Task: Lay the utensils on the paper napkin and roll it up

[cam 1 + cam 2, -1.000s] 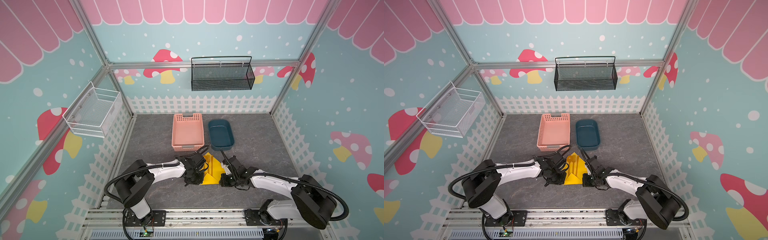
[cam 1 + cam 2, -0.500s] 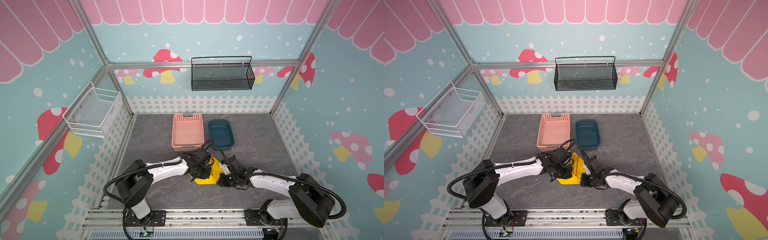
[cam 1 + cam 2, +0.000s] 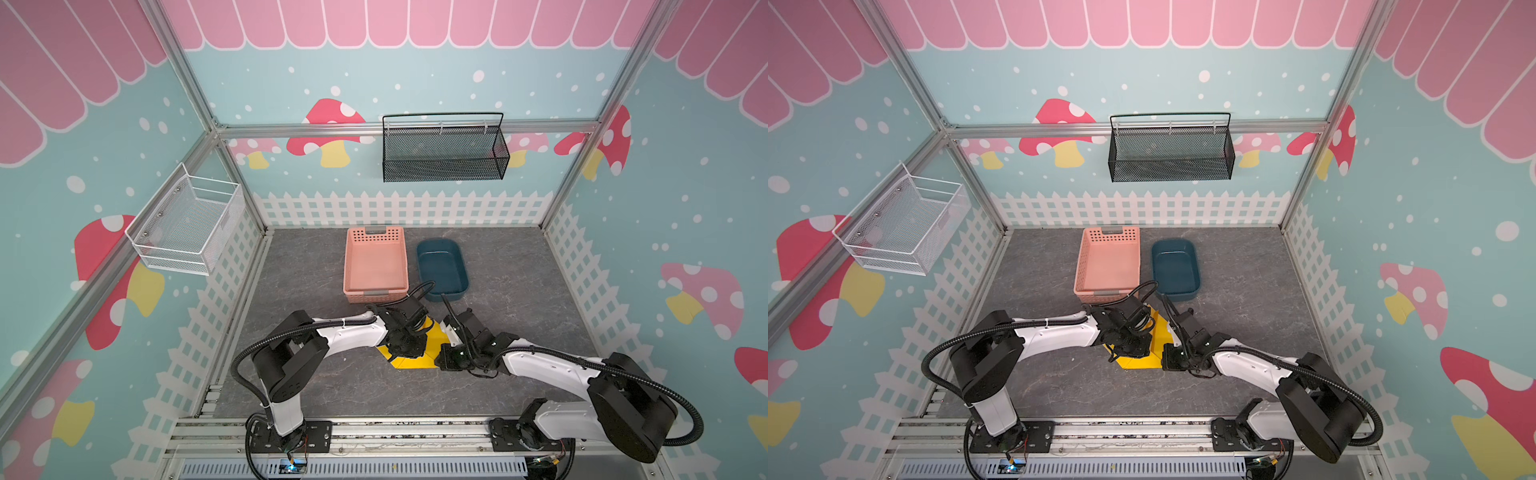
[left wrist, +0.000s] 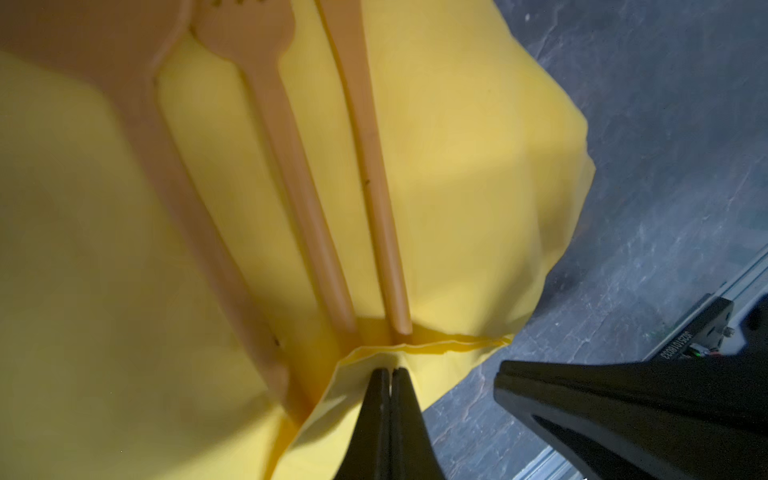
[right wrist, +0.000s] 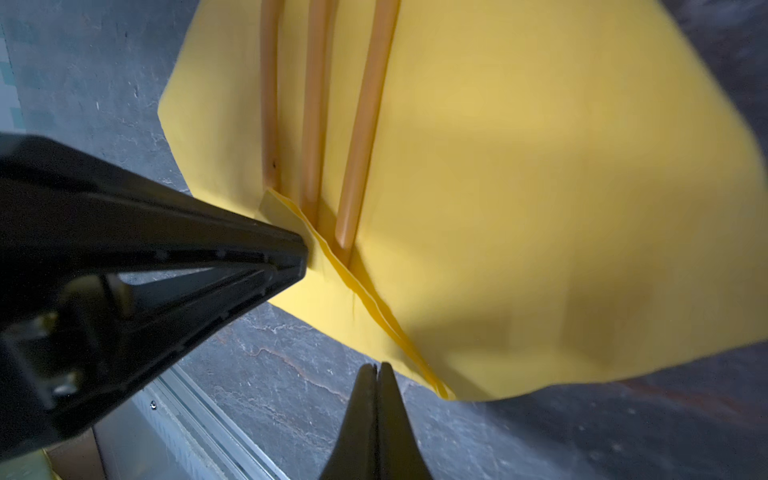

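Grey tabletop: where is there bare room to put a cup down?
Bare: left of the pink basket, right of the blue tub, and the front strip by the metal rail. Crowded: the yellow napkin, where left claw and right claw work.

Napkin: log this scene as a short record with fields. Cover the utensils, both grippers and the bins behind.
napkin: yellow, spread out, edge by the grippers folded up
utensils: spoon, fork, stick, side by side on the napkin, handle ends at the fold
left gripper: shut, pinching the folded edge
right gripper: shut, tip at the napkin's edge; grip unclear
behind: pink basket, blue tub, both look empty
rolling: not yet done
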